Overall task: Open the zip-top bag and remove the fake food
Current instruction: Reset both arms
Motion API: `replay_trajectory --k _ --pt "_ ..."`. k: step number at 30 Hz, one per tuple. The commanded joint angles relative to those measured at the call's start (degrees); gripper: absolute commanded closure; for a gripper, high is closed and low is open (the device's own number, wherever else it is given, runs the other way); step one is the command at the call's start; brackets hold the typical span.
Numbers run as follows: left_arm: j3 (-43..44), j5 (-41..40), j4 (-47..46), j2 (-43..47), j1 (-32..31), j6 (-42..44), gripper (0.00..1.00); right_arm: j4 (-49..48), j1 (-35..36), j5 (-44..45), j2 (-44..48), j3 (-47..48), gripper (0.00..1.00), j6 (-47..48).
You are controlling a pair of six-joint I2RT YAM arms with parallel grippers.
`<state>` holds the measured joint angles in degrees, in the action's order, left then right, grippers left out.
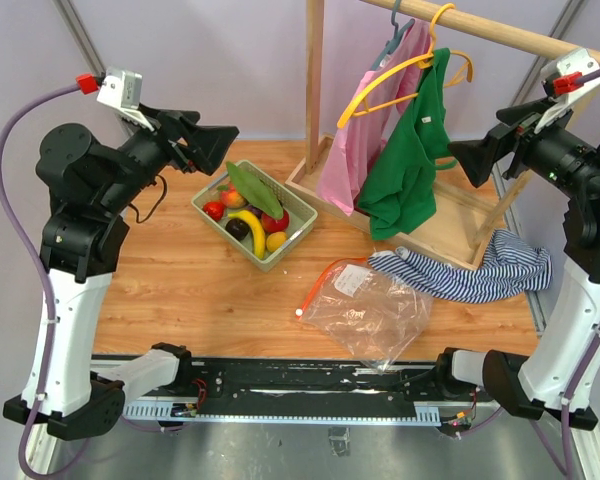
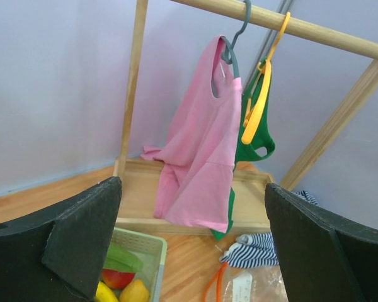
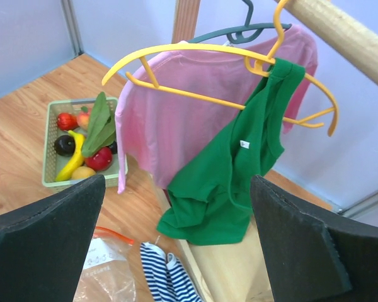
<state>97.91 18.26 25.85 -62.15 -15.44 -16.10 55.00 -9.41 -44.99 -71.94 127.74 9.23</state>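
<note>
High above the table (image 1: 180, 300), the left gripper (image 1: 212, 140) and the right gripper (image 1: 467, 163) both have their fingers spread wide and grasp nothing. The left one hangs near the basket (image 1: 291, 239), the right one beside the clothes rack (image 1: 313, 90). Below them the bag (image 1: 375, 310) lies flat near the front edge, with its orange strip on the left and its far corner touching a striped cloth (image 1: 480, 270). The fake food (image 1: 248, 215) lies in the basket, apart from the bag.

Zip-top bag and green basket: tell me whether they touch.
Apart. The top external view shows a strip of bare wooden table between the zip-top bag and the green basket.
</note>
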Motion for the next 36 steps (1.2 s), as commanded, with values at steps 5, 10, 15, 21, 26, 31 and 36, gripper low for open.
replay_trajectory --k 5,10,15,21,26,31,36 --pt "-1.7 3.2 -2.0 1.0 0.3 -0.5 0.01 1.0 -1.0 -1.6 -0.5 1.9 0.02 -5.2" --pt "-5.2 2.1 -3.9 2.7 0.3 0.0 0.01 1.0 -1.0 -1.7 -0.1 0.7 0.02 -5.4" --pt "-5.5 2.5 -3.7 2.8 0.3 1.0 0.01 1.2 -1.6 -1.8 0.0 0.4 0.02 -5.1" --pt "-7.2 2.8 -4.9 3.0 0.4 1.1 0.01 1.2 -2.2 -2.0 0.1 -0.6 0.02 -4.7" --pt "-8.5 2.9 -6.1 2.9 0.3 0.8 0.01 1.0 -2.5 -2.4 0.3 -1.5 0.02 -4.3" --pt "-8.8 3.1 -6.1 2.7 0.3 0.9 0.01 1.1 -2.7 -2.2 0.6 -2.2 0.02 -4.1" --pt "-9.0 3.0 -6.2 2.8 0.3 0.9 0.01 1.1 -2.6 -2.1 0.6 -2.2 0.02 -4.0"
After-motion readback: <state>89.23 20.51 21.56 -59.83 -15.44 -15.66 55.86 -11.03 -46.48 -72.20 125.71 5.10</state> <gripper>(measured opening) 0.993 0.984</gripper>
